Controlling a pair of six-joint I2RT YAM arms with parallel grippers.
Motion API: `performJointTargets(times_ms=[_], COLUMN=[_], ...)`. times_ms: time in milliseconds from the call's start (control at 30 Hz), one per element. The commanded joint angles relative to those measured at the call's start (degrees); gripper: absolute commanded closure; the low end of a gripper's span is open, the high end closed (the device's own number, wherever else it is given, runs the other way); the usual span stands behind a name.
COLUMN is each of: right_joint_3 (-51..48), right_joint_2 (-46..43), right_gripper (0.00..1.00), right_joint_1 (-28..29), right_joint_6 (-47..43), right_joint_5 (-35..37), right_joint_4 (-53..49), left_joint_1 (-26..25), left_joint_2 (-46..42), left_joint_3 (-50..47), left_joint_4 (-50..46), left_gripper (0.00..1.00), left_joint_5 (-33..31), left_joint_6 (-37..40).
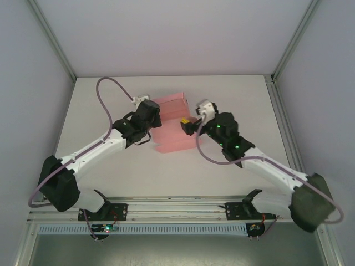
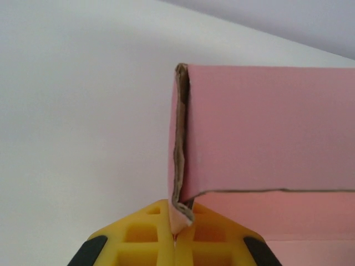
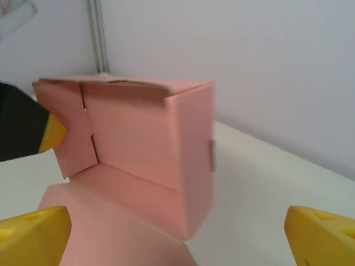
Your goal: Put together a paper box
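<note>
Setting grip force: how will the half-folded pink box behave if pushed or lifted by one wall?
Probably floppy: the paper box is thin card, and its top edge bows. Likely light, so a push may slide it across the table. The corner pinched in the left hand looks creased and could buckle if pulled.

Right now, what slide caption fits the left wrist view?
Left gripper shut on a folded edge of the pink thin-card paper box, above the white table.
</note>
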Motion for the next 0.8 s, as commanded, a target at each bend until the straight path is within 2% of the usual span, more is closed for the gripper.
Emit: performJointTargets(times_ms=[0, 67, 167, 267, 333, 400, 433, 467, 533, 667, 767], right_joint_3=[-3.4, -5.1, -7.2, -8.1, -7.6, -6.8, -6.4, -6.2, -6.1, -7.3, -8.5], right_joint_2=[-7.3, -11.3, -17.3, -21.3, -23.1, -24.1, -24.4, -24.8, -25.6, -27.4, -29.1], right_gripper=[0.02, 0.02, 0.02, 0.02, 0.02, 0.02, 0.02, 0.02, 0.02, 0.02, 0.02], right_joint_1=[-3.8, -6.1, -8.8, -10.8, -11.8, -12.7, -12.9, -13.1, -13.2, -13.3, -13.4], right_joint_6=[9.0, 11.7, 13.4, 14.6, 14.4, 13.4, 13.3, 13.3, 13.2, 13.0, 13.0], right_joint_5=[-5.1, -4.5, -3.2, -2.2, -2.7, -4.5, -5.2, -6.2, -6.1, -5.8, -5.1], right_joint_4=[3.6, 2.5, 0.1, -3.6, -8.1, -12.9, -14.9, -16.7, -19.2, -21.9, -23.4], left_joint_1=[1.2, 2.0, 4.8, 10.4, 12.2, 12.1, 11.6, 10.7, 8.4, 2.7, -1.0], left_joint_2=[-3.6, -5.3, -7.8, -8.0, -5.5, -2.4, -1.1, 0.2, 1.8, 6.4, 11.9], left_joint_3=[-0.4, 0.0, 2.3, 5.3, 10.1, 14.7, 16.6, 18.4, 19.7, 19.3, 19.8], left_joint_4=[5.3, 7.7, 9.4, 6.8, -2.9, -17.4, -24.6, -30.4, -33.9, -34.0, -31.0], left_gripper=[1.0, 1.0, 1.0, 1.0, 1.0, 1.0, 1.0, 1.0, 1.0, 1.0, 1.0], left_joint_5=[-3.9, -6.5, -5.0, 13.1, 23.0, 32.5, 35.2, 35.1, 31.0, 21.1, 15.5], left_joint_6=[16.9, 25.3, 35.6, 47.8, 60.4, 77.3, 84.7, 90.8, 96.6, 105.1, 106.2])
